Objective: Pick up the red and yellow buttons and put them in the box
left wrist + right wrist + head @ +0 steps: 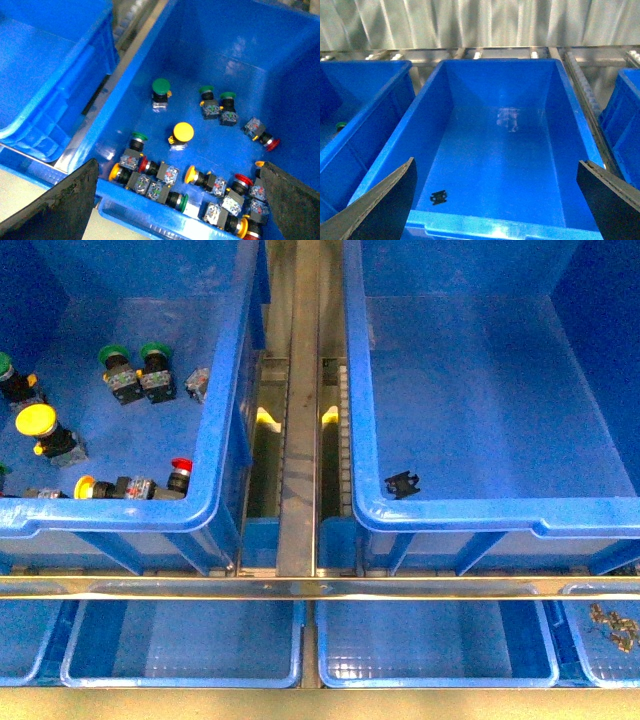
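Two deep blue bins sit either side of the metal centre rail (298,440).

The box (480,516) (495,227) is just right of the centre rail. It holds only a small black clip (402,483) (439,197), lying on the floor by the front wall at the rail-side corner.

The source bin (120,518) (225,40) is just left of the centre rail, with push-buttons scattered on its floor.
- The yellow button (36,421) (183,131) stands cap up, well left of the rail, on open floor and apart from its neighbours.
- The red button (181,468) (243,179) lies on its side against the front wall, much nearer the rail. It ends a row of grey blocks that has a small yellow-capped switch (85,485) (190,174) at the other end. Its cap width is hard to judge here, and other red caps lie in the heap.
- Two green-capped buttons (152,352) (228,96) stand side by side further back, left of the rail.

The left gripper (178,162) hangs over the source bin, left of the rail. Its fingers (75,200) are spread wide with nothing gripped, and the yellow button shows just above the gap between them.

The right gripper (496,161) hangs over the box, right of the rail. Its fingers (610,200) are also spread wide and empty.

Shallow trays (180,680) line the front below both bins. The one furthest right of the rail holds small brass parts (612,625).
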Tool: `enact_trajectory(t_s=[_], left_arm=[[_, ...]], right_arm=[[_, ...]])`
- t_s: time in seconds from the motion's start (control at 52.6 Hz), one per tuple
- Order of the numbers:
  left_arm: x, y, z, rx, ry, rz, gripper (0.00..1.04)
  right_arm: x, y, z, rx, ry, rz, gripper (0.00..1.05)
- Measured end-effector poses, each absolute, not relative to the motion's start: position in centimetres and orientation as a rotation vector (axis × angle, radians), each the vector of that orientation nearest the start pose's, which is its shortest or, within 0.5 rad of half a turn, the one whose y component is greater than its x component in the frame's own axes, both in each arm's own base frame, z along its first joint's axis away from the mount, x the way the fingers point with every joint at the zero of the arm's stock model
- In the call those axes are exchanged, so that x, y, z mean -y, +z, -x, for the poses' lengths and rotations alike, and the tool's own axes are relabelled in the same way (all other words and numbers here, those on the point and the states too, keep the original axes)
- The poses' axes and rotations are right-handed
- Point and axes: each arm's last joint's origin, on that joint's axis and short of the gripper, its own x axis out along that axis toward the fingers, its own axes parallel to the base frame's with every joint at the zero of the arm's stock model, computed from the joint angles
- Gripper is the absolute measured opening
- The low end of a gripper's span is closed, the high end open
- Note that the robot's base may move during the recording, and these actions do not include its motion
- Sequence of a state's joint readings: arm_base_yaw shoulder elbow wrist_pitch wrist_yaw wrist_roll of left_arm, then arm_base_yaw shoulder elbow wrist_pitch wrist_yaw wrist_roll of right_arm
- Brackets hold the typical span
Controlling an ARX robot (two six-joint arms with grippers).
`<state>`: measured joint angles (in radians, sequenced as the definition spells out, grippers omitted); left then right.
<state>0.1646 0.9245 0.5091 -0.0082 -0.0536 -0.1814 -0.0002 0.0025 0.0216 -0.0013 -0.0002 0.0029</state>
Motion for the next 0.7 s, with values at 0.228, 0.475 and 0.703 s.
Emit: enact_trajectory(t_s=[0.228,0.475,0.703], left_arm=[[-5.4,18.1,-27.6,-0.688,0.137,0.198,0.97],[-6.3,16.1,-33.5,-0.771,0.054,0.16,0.97],[-7.3,13.3,-37.3,-0.845,0.002,0.122,0.97]], right_arm=[[0.0,17.1,-9.7,0.017,0.0,-0.003,0.98],[0.0,17.1,-9.6,0.018,0.0,-0.003,0.98],[0.0,17.1,-9.6,0.018,0.0,-0.003,0.98]])
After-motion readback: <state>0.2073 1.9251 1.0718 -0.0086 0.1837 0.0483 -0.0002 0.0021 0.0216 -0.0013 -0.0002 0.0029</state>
